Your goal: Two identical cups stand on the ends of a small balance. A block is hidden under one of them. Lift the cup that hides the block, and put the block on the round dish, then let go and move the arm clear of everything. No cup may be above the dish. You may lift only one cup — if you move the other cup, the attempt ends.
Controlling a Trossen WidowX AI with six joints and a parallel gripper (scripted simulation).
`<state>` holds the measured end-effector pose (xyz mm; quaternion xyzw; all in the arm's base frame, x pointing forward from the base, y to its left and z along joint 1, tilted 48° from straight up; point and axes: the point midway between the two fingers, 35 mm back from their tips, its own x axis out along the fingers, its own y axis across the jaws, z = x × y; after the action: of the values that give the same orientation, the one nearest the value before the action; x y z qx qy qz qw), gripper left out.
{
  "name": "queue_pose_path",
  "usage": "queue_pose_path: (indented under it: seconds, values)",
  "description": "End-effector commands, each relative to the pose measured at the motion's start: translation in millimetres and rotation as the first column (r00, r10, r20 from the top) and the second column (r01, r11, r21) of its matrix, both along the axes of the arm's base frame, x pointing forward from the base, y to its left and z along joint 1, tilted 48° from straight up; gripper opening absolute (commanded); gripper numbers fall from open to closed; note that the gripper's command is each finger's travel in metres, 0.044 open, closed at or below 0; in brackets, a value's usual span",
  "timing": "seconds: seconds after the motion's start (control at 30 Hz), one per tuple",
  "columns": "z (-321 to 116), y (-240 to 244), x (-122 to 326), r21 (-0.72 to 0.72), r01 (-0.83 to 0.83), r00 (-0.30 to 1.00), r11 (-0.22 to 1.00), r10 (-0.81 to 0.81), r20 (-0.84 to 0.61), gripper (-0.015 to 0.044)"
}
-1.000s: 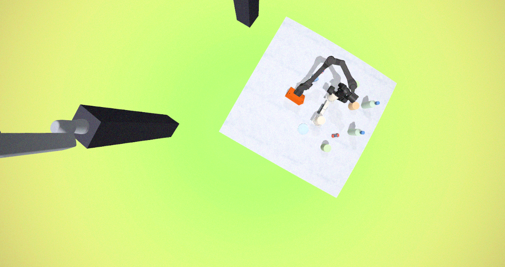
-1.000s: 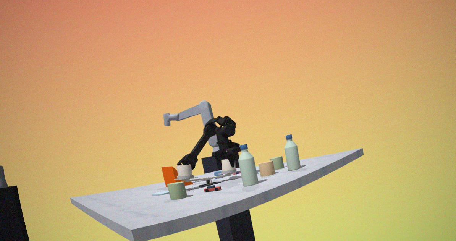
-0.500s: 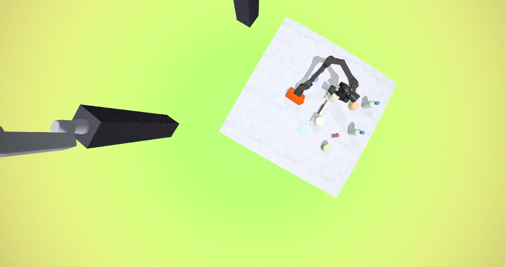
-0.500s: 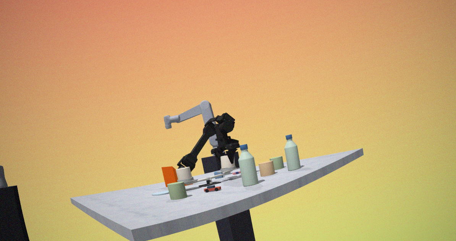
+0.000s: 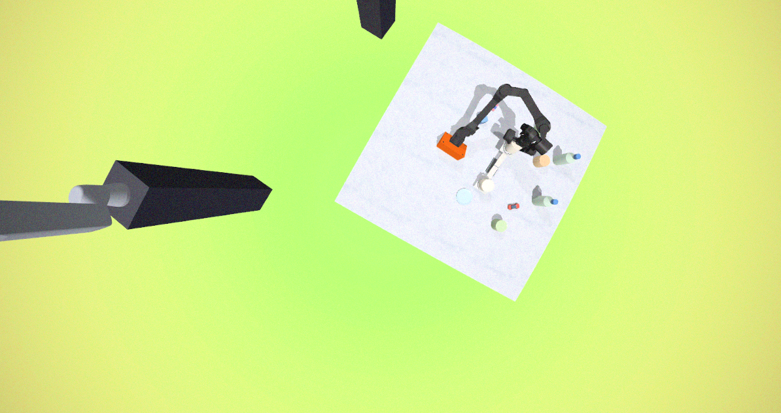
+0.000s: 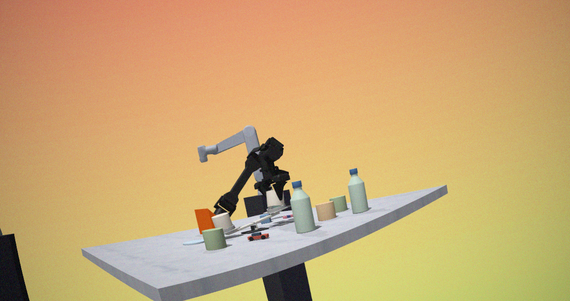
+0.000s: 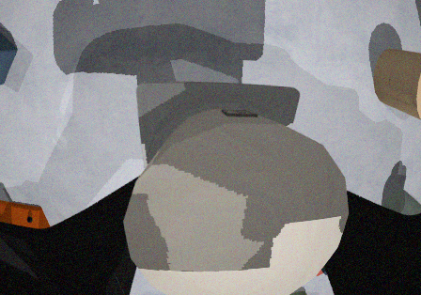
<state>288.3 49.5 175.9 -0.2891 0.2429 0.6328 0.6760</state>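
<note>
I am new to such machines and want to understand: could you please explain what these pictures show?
The black machine is one jointed arm on an orange base. One picture looks down from above, one from the side, one from the arm's wrist. The arm's fingers hold a white cup at the raised end of a tilted balance. A second white cup stands on the low end. Also on the table are a pale blue dish, two bottles and a toy car. No block is visible.
</note>
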Motion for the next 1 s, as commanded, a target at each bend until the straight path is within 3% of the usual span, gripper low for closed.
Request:
queue_pose_path:
  seconds: [0.0, 0.97]
  values:
    - [9, -4, 3, 0.004, 0.003, 0.999, 1.000, -0.003, 0.032, 0.0000]
    - [35, -31, -2, -0.017, 0.040, 0.996, 0.999, -0.039, 0.084, 0.0000]
